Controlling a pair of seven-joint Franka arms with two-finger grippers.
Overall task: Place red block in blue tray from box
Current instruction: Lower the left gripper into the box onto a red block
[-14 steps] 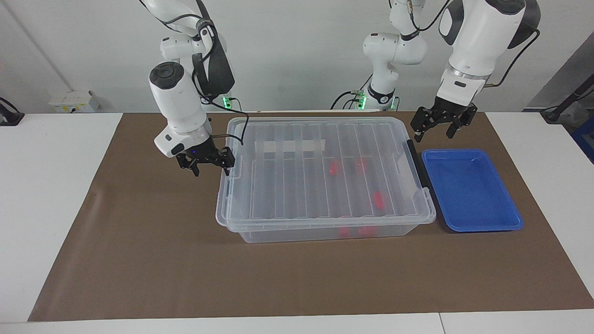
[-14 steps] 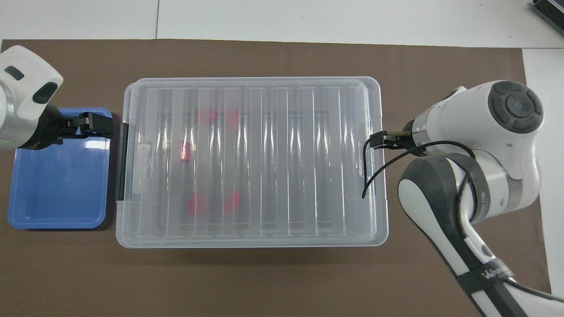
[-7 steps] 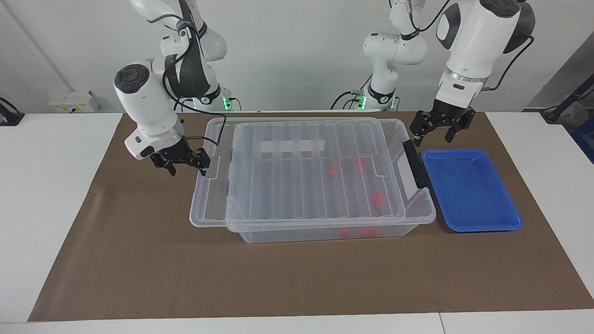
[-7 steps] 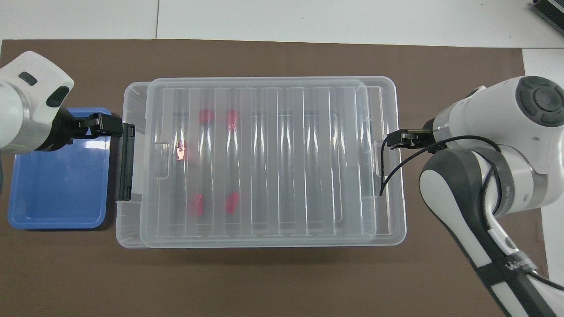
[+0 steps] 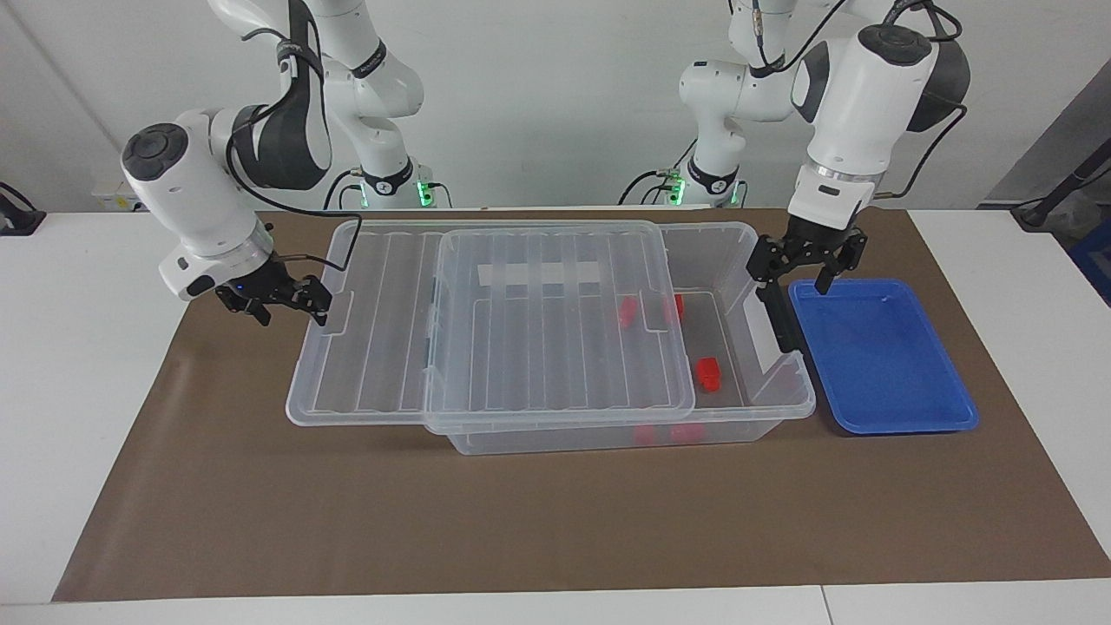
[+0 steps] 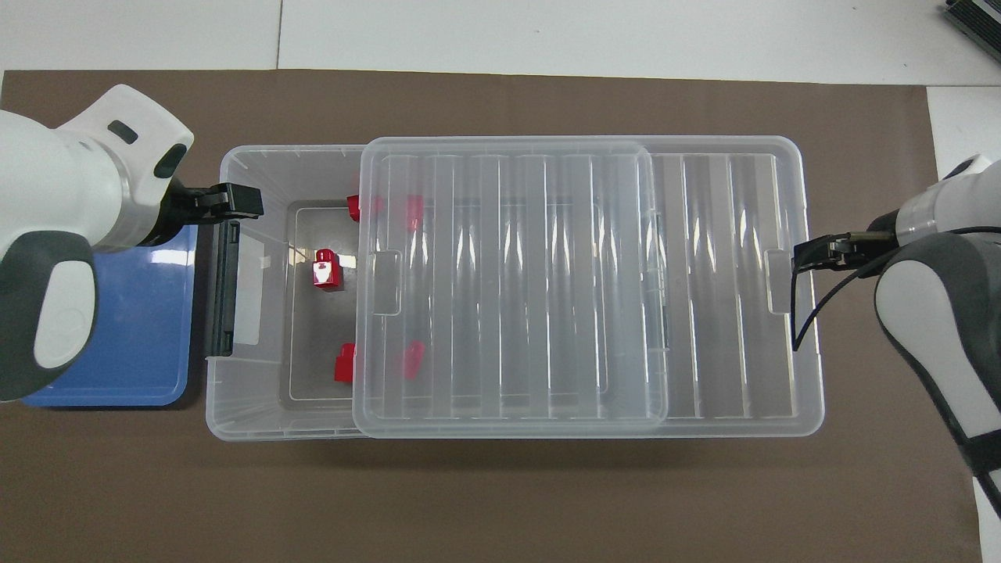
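Observation:
The clear box (image 5: 785, 406) (image 6: 249, 408) lies mid-table with its ribbed lid (image 5: 538, 347) (image 6: 508, 289) slid part way off toward the right arm's end. Several red blocks lie inside. One red block (image 5: 709, 371) (image 6: 327, 268) sits uncovered, and the others are under or at the lid's edge. The blue tray (image 5: 877, 365) (image 6: 141, 313) lies beside the box's black-handled end and holds nothing. My left gripper (image 5: 794, 279) (image 6: 235, 202) is open at that end's rim, above the handle. My right gripper (image 5: 293, 314) (image 6: 813, 254) is open at the lid's overhanging end tab.
A brown mat (image 5: 555, 521) covers the table under everything. The lid juts out past the box toward the right arm's end. White table shows around the mat.
The lid has slid toward the right arm's end along with the right gripper, uncovering the box's end by the tray. The left gripper has come down to the box's handle end.

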